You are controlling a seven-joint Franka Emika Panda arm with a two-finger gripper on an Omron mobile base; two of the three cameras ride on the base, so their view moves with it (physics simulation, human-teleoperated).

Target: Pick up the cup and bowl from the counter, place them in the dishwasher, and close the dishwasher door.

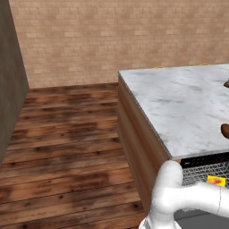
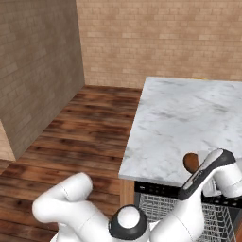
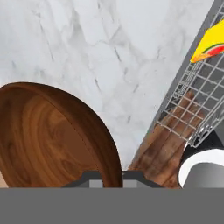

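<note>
The reddish-brown bowl (image 3: 52,135) is held tilted above the marble counter (image 3: 87,43) near its front edge, seen also in the left base view (image 1: 225,130) and the right base view (image 2: 191,162). My gripper (image 3: 113,177) is shut on the bowl's near rim, which runs down between the two fingertips. The yellow cup (image 1: 216,180) with its orange-red patch lies in the dishwasher's wire rack (image 1: 201,172), and it appears at the hand view's upper right (image 3: 210,41). A flat grey strip under my arm looks like the lowered dishwasher door (image 1: 201,219).
The counter (image 1: 179,103) has brown wooden side panels and a drop to a wood floor (image 1: 67,147) on the left. A small dark item (image 1: 226,83) sits at the counter's right edge. Brick walls stand behind and to the left.
</note>
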